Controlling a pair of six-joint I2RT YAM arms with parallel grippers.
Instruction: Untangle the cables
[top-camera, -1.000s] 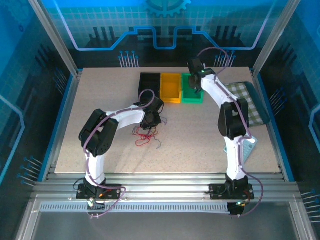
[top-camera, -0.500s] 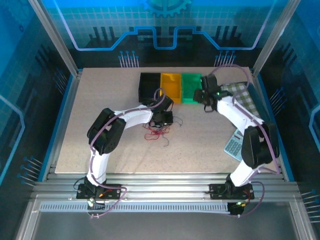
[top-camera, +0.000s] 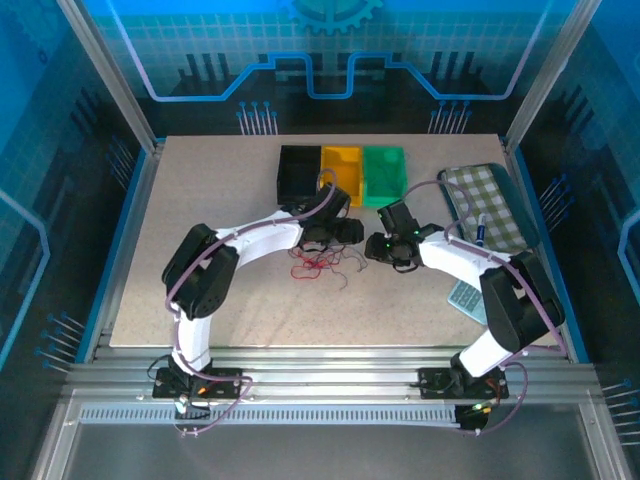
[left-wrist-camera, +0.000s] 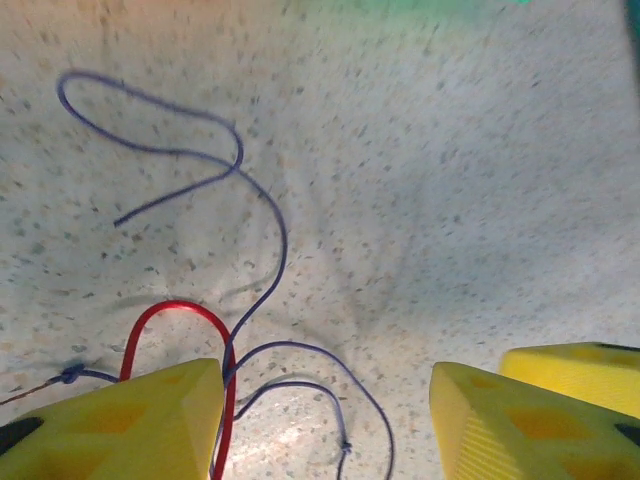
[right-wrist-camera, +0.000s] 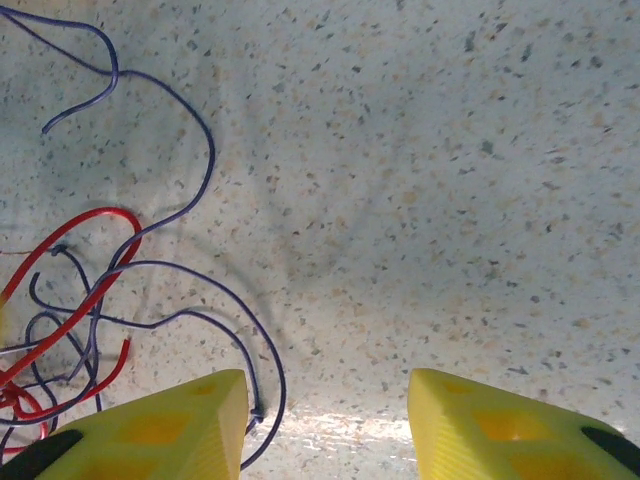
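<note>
Hovering low over the table (top-camera: 200, 200), left gripper (left-wrist-camera: 325, 385) and right gripper (right-wrist-camera: 328, 390) held nothing.
Cables (top-camera: 318, 265) lay tangled at mid-table, red crossing blue-purple; both grippers' jaws stood partly open, empty; three bins (top-camera: 345, 175) sat behind.

occluded: red cable (left-wrist-camera: 172, 304) behind left finger (left-wrist-camera: 120, 420) | cropped: cables (right-wrist-camera: 95, 297) at left, bottom edges | from above: too fine to separate

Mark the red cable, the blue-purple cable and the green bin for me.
red cable (left-wrist-camera: 175, 303), left wrist view, top of its arch.
blue-purple cable (left-wrist-camera: 284, 240), left wrist view, middle of its long strand.
green bin (top-camera: 385, 172), top view, its bare inside floor.
</note>
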